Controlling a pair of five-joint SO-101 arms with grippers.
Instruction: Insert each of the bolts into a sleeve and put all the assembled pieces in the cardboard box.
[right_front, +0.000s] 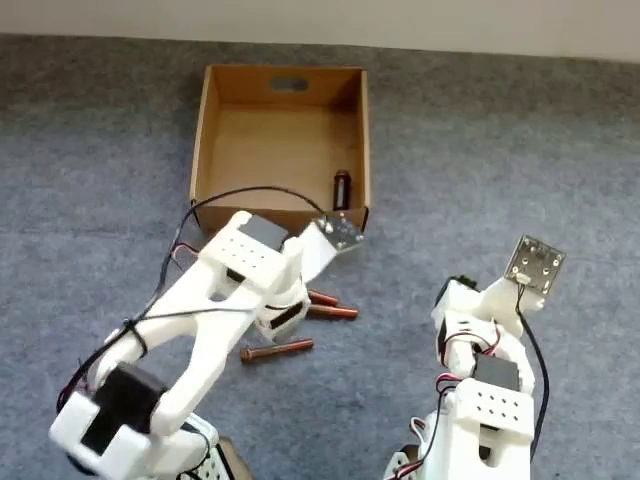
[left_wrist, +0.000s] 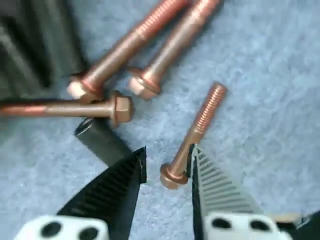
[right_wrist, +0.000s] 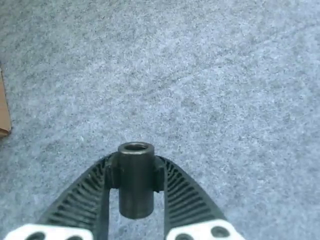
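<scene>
Your left gripper is open. Its two ribbed black fingers are spread to either side of the head end of a copper bolt, which lies flat on the grey carpet. One finger touches the bolt's shank next to the flanged head and the other stands a little apart, so nothing is clamped. Just beside that other finger lies a loose black sleeve, one end close to the hexagonal head of a second bolt. Near these, two more bolts lie side by side, almost parallel, with their heads close to the second bolt's head. Your right gripper is closed on a black sleeve of its own. The fingers press on both sides of it, and its open bore points away from the wrist, over bare carpet. From the high view, the left arm reaches over the cluster of bolts, and three of them show past its side on the carpet. The right arm is well apart from it on the other side. Beyond the left arm sits the cardboard box, open at the top. Inside it, one assembled piece, a dark sleeve with a coppery end, rests near the wall and front corner closest to the right arm.
</scene>
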